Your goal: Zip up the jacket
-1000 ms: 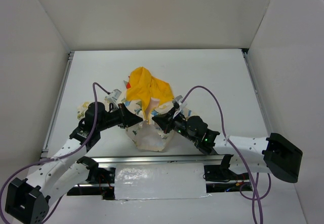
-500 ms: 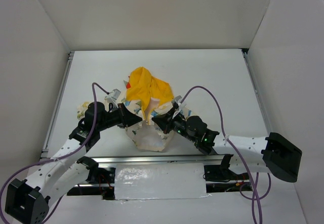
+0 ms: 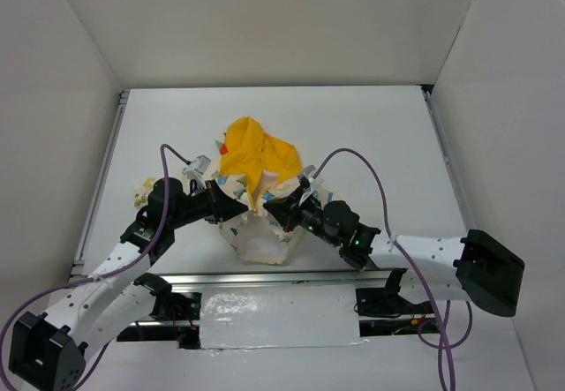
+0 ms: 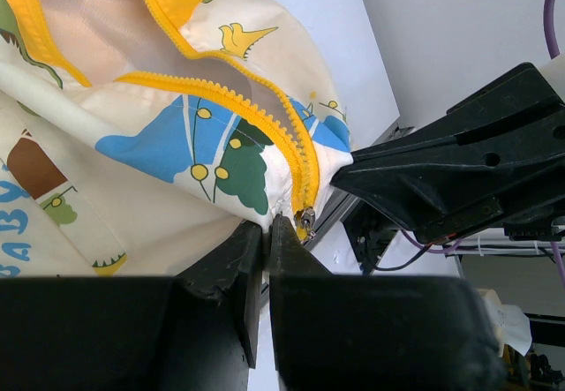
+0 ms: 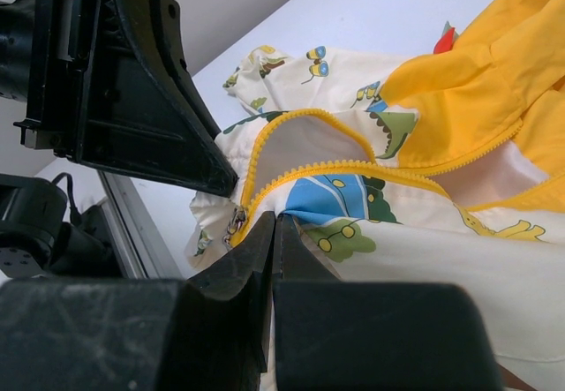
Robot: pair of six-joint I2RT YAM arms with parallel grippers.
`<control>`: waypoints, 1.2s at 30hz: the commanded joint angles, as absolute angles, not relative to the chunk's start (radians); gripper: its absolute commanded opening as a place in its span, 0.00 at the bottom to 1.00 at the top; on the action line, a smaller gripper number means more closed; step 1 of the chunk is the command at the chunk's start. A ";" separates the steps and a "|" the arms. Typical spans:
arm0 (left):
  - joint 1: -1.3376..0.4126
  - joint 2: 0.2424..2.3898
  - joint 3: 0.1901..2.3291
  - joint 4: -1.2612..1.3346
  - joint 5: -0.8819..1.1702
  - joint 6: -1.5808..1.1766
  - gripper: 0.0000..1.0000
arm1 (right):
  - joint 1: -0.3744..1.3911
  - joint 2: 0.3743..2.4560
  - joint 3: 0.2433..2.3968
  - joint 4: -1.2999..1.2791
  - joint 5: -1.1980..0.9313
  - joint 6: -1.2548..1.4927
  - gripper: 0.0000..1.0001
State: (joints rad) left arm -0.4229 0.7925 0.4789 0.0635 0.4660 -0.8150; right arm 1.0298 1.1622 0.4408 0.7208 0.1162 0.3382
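Left gripper (image 4: 267,226): fingers pressed nearly together, nipping the bottom hem of the jacket (image 3: 261,243) just beside the zipper slider (image 4: 306,220) (small metal piece at the low end of the yellow teeth (image 4: 221,100)). Jacket lies mid-table near the front edge, hem toward the arms, yellow hood (image 3: 256,148) on the far side. The front is open, with the teeth gaping in a loop.

Right gripper (image 5: 274,221): fingers likewise closed to a slit, pinching cream fabric just below the teeth. Cannot tell if it has the slider pull or only cloth.

Risks, as judged:
- Both grips are thin tip pinches, so a pull along the track may slip the fabric out.
- If the right holds cloth rather than the pull, the slider won't travel and the jacket just bunches or lifts off the table (image 3: 371,135).
- If the left hold is weak, the hem rides up with the slider.
- Loose cloth beside the teeth may jam in the slider.
- The grippers are nose to nose, so they could collide if either moves in.
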 commanded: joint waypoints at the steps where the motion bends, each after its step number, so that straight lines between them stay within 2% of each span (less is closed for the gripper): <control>1: -0.428 0.795 0.491 0.110 0.477 -0.807 0.00 | 1.034 1.172 0.491 0.778 0.124 0.319 0.00; 28: -0.428 0.801 0.491 0.089 0.479 -0.801 0.00 | 1.032 1.198 0.525 0.776 0.147 0.295 0.00; 36: -0.428 0.759 0.515 0.045 0.411 -0.795 0.00 | 1.032 1.183 0.482 0.793 0.137 0.310 0.00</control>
State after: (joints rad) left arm -0.4236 0.7895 0.4786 0.0345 0.4492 -0.8135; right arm 1.0298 1.1954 0.4732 0.7189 0.1417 0.3096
